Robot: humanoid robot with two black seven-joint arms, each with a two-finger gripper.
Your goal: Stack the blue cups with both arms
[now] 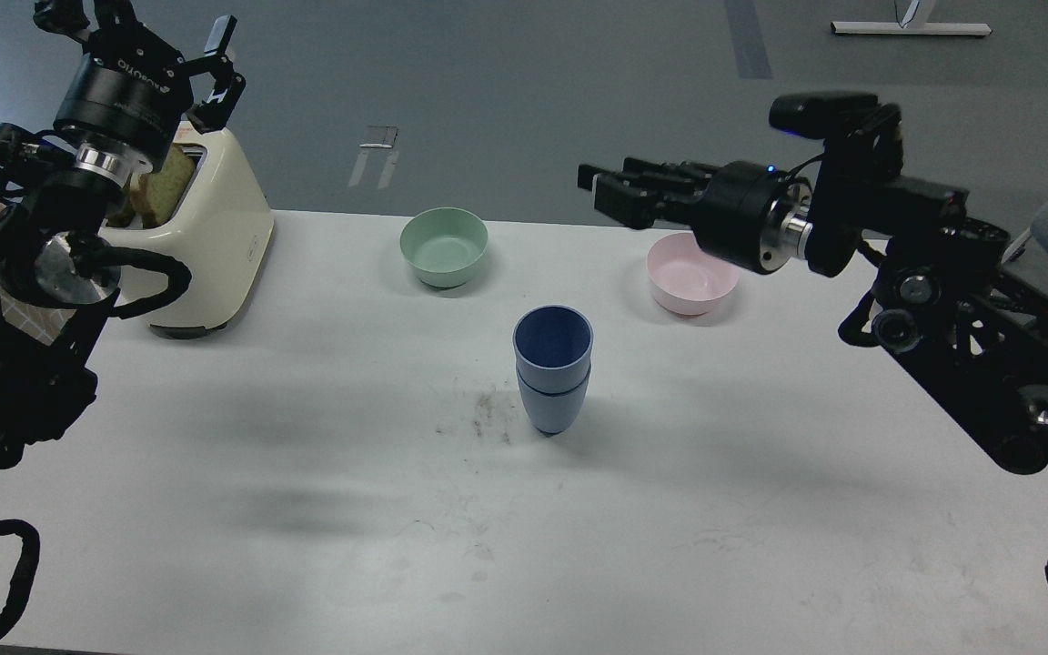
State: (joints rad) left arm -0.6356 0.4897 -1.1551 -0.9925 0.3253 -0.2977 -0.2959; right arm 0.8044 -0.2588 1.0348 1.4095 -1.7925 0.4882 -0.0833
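With one nested inside the other, blue cups (553, 368) stand upright mid-bench (306, 509), clear of both arms. Left tool (180, 56) raised over cream toaster (206, 241) at far left corner, fingers spread, empty. Right tool (601, 191) hovers above pink bowl (690, 284); spread can't be told. Green bowl (444, 246) near far edge.

Two nested matte light-blue plastic tumblers (552, 371), smooth matte pale-green bowl (444, 246), matte pale-pink bowl (690, 282), glossy cream toaster (210, 246), scuffed matte white desk (306, 509), black arm wrists with shiny silver metal rings (98, 162).
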